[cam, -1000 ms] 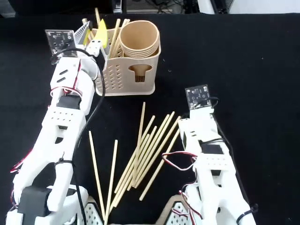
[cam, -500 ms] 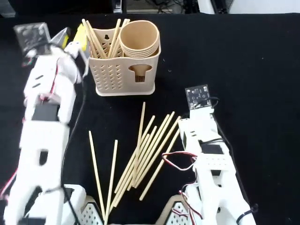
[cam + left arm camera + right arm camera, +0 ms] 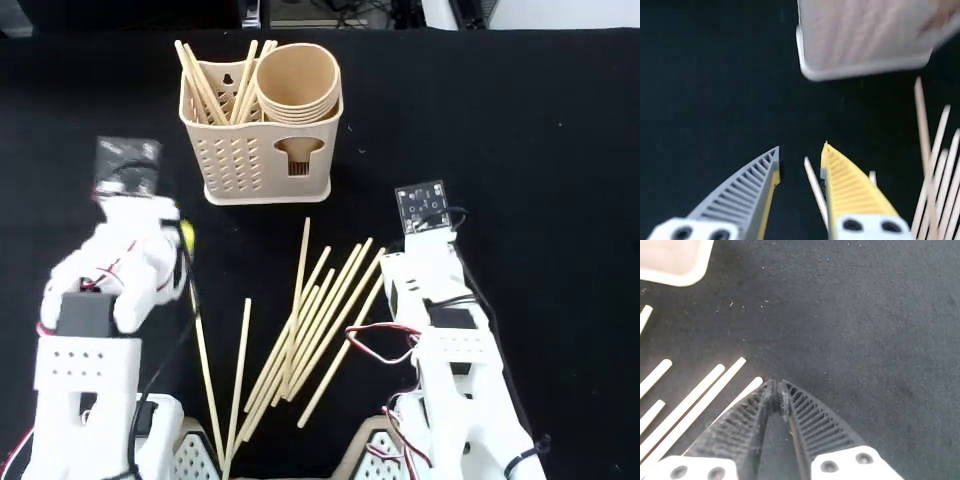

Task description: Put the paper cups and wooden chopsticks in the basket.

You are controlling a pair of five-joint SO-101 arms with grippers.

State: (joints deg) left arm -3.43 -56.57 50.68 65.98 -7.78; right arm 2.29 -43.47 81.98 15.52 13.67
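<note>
Left wrist view: left end effector [image 3: 801, 147] parted, holding nothing, a loose chopstick [image 3: 815, 187] seen between its fingers. Right end effector [image 3: 776, 383] pressed closed, empty, over the black tabletop [image 3: 865, 315].

basket [image 3: 255, 150] is showing cream with slot perforations. paper cups [image 3: 298, 80] are reading kraft tan, chopsticks [image 3: 310, 320] pale wood. table [image 3: 520, 130] is showing black. left gripper [image 3: 801, 146] is showing one grey and one yellow ribbed finger; right gripper [image 3: 776, 385] is showing black ribbing.

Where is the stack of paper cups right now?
In the high view the paper cups sit nested in the right compartment of the basket at the far side of the table, beside the chopsticks standing in its left compartment.
</note>
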